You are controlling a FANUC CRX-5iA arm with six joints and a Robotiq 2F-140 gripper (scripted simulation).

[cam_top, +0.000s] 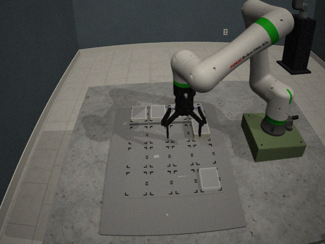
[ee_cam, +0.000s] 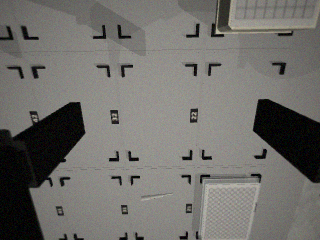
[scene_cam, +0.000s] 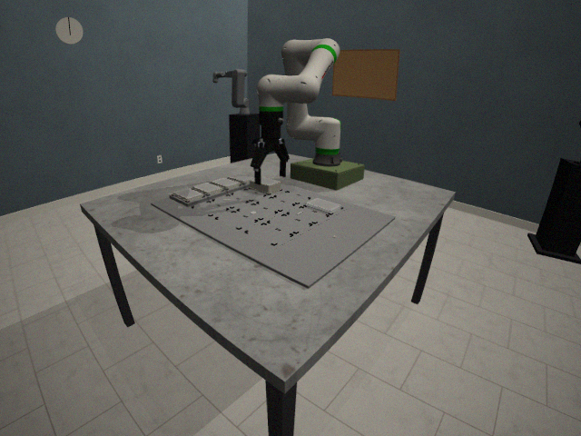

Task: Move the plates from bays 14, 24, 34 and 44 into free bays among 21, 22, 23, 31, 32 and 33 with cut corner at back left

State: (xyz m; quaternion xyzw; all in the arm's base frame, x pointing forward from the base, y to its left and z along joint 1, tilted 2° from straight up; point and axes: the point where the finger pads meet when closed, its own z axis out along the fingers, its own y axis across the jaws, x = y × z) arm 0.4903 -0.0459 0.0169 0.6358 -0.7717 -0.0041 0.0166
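Observation:
Four white plates sit in raised column 4 in the top view: bay 44's plate (cam_top: 138, 113) (scene_cam: 187, 193), bay 34's plate (cam_top: 158, 112) (scene_cam: 209, 188), bay 24's plate (cam_top: 174, 113) and bay 14's plate (cam_top: 196, 113). The last two are partly hidden by the gripper. My gripper (cam_top: 183, 135) (scene_cam: 270, 177) (ee_cam: 169, 116) is wide open and empty, pointing down above the deck. In the wrist view its fingers stand either side of the labels of bays 32 (ee_cam: 114, 117) and 22 (ee_cam: 193, 116). No plate shows in bays 21, 22, 23, 31, 32 or 33.
The taller sealed block (cam_top: 202, 128) (scene_cam: 268, 186) (ee_cam: 272, 15) is in bay 13, close to the gripper in the top view. A plate (cam_top: 209, 178) (scene_cam: 323, 204) (ee_cam: 230, 210) sits in bay 11. Pale slivers (cam_top: 183, 176) (ee_cam: 156, 196) show on the deck (cam_top: 136, 215).

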